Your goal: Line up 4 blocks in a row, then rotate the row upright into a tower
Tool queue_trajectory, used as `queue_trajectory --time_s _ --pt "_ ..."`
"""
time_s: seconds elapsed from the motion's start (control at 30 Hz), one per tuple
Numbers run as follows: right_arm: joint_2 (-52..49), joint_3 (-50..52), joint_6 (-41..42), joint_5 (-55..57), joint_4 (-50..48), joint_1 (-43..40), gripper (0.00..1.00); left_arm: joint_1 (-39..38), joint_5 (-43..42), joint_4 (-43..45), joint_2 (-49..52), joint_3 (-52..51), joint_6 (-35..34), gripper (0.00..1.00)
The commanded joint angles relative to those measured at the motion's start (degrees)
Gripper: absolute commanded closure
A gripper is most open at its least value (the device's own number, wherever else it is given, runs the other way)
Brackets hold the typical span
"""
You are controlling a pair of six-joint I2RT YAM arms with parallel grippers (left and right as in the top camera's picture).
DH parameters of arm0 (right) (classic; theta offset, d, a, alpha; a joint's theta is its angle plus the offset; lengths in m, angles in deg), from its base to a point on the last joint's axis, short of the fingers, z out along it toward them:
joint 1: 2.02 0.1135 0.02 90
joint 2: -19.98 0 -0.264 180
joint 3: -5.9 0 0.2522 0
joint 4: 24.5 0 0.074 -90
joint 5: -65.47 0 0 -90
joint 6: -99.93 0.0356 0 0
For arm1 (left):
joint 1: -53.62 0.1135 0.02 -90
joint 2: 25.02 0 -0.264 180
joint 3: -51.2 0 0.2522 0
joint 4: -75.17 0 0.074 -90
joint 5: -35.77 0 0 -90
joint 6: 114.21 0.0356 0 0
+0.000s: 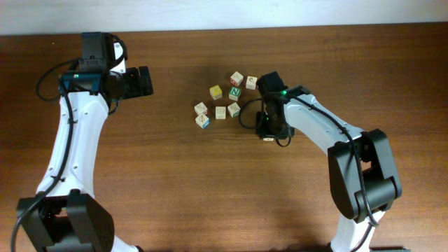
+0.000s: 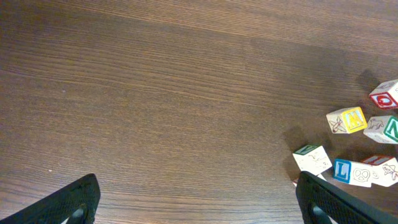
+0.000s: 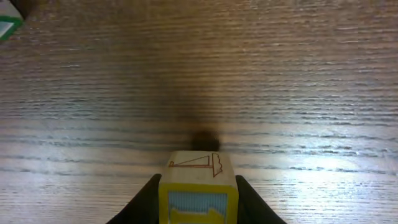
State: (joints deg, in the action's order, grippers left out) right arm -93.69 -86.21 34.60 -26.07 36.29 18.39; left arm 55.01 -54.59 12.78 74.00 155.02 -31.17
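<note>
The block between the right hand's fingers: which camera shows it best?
The right wrist view: the block sits close up, a line drawing on top and a yellow-framed face below, with the right hand pressed against both sides. Overhead, only a pale sliver of it peeks out under the hand. The left wrist view misses it.

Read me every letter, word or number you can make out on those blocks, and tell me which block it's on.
"N": green, on the green-letter block.
"L": white on blue, on the blue-faced block.
Yellow-faced block: letter too blurred.
Red-marked block: mark unreadable.
Held block in the right claw: yellow letter cut off by the frame.
</note>
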Motion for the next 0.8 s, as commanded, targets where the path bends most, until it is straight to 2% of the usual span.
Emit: queue_trajectory --time_s 0.0,0.03,0.07,0.1,0.13,0.23,0.27,0.37,0.43,0.53,0.67,0.7,0.77 --pt "-1.5 0.3 -0.6 0.5 -0.1 0.2 0.70 -0.2 0.6 0.1 0.4 0.6 -0.5 0.01" --pt "-1.5 0.3 -0.6 0.5 -0.1 0.2 0.70 -0.2 0.6 0.1 0.4 0.6 -0.5 0.01" --pt "-1.5 0.3 -0.6 0.4 0.0 0.2 0.66 -0.2 0.6 0.1 0.4 0.6 -0.5 0.01" --pt "-1.5 0.3 -0.6 0.4 0.2 0.2 0.52 -0.2 0.6 0.1 0.4 0.6 -0.5 0.01" --pt "-1.5 0.3 -0.7 0.5 0.3 0.2 0.51 -0.2 0.6 0.1 0.4 0.6 -0.5 0.01" --pt "-1.5 0.1 -0.8 0.2 0.5 0.1 0.51 -0.2 0.6 0.1 0.4 0.6 -0.5 0.01" --pt "-1.4 -1.2 -3.0 -1.3 1.2 -0.3 0.50 -0.2 0.6 0.1 0.4 0.6 -0.5 0.01" --pt "-1.4 -18.9 -7.0 -1.9 6.8 -1.7 0.46 -0.2 0.6 0.1 0.4 0.6 -0.5 0.01" --pt "-1.4 -24.1 -8.9 -1.7 1.7 -0.5 0.43 -0.2 0.6 0.1 0.4 0.6 -0.5 0.01" --pt "-5.1 -24.1 -8.3 1.6 -9.0 2.0 0.45 -0.2 0.6 0.1 0.4 0.6 -0.5 0.01" --pt "-12.6 -24.1 -2.4 2.2 -14.3 3.3 0.45 -0.2 0.6 0.1 0.4 0.6 -0.5 0.01" --pt "-14.8 -24.1 -0.1 2.3 -15.3 3.6 0.49 -0.2 0.6 0.1 0.4 0.6 -0.5 0.01" --pt "-17.3 -24.1 1.9 2.2 -16.2 3.7 0.49 -0.2 0.6 0.1 0.4 0.6 -0.5 0.01"
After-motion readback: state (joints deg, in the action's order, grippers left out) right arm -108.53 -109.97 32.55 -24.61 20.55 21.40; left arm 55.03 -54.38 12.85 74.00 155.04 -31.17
